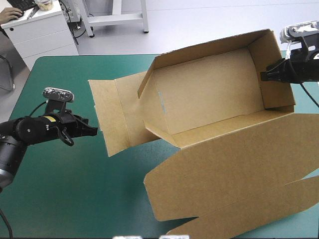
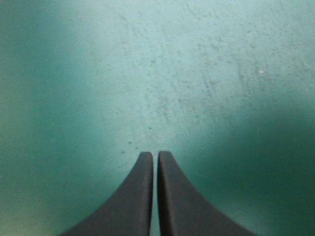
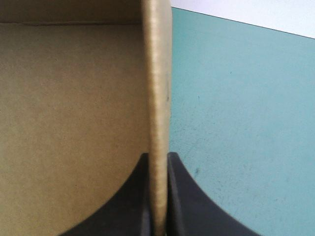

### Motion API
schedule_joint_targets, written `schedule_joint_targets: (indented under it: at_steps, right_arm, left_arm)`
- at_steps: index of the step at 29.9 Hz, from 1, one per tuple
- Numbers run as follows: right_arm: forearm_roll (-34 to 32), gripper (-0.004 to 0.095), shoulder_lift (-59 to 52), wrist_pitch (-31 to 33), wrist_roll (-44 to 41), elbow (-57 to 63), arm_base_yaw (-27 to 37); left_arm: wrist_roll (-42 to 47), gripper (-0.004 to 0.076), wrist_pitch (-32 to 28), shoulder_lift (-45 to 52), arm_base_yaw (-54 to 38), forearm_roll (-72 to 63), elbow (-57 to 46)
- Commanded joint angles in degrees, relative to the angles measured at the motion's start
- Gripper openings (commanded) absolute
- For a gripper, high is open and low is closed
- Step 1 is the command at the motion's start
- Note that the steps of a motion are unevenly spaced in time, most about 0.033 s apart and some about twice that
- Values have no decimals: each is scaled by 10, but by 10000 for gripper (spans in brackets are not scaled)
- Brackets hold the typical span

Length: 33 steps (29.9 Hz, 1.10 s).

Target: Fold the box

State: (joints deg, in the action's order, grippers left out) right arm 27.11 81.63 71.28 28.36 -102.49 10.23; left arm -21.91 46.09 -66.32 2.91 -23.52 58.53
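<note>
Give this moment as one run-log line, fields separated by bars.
box: open tray, lid flat | right gripper: shut on box end wall | left gripper: shut, empty, above teal-green cover, apart from box

Nothing legible on the box [image 1: 209,94] or the desk [image 1: 75,189]; a faint bluish mark [image 1: 160,98] on one inner wall of the box is too small to read

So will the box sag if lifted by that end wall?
Probably light: thin board, the right gripper alone pinching the box wall. Its walled part likely holds shape. The flat lid would probably hinge down.
</note>
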Motion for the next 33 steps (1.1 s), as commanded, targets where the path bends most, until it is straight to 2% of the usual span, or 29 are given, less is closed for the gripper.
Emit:
schedule_joint_targets:
  at_steps: [1,10,16,19,25,29,33]
  right_arm:
    - [30,-20,-32,6,-2,-6,3]
    - [28,-20,-37,3,-3,24,3]
    - [38,-20,-37,-17,-6,28,3]
    - [61,-17,-37,-23,-6,28,0]
    - [42,-14,-37,-44,-6,28,-35]
    - [2,-14,-37,-90,-42,28,-63]
    - [-28,-14,-37,-118,-68,28,-98]
  left_arm:
    - [-65,17,-19,-16,-1,-108,14]
    - [-275,16,83,-44,-1,-394,14]
    - [-316,20,162,-44,-1,-503,14]
    - [-326,49,193,-44,-1,-544,14]
    - [-361,165,235,-44,-1,-644,14]
    - [-367,267,270,-44,-1,-670,16]
    - [-371,383,275,-44,-1,-679,16]
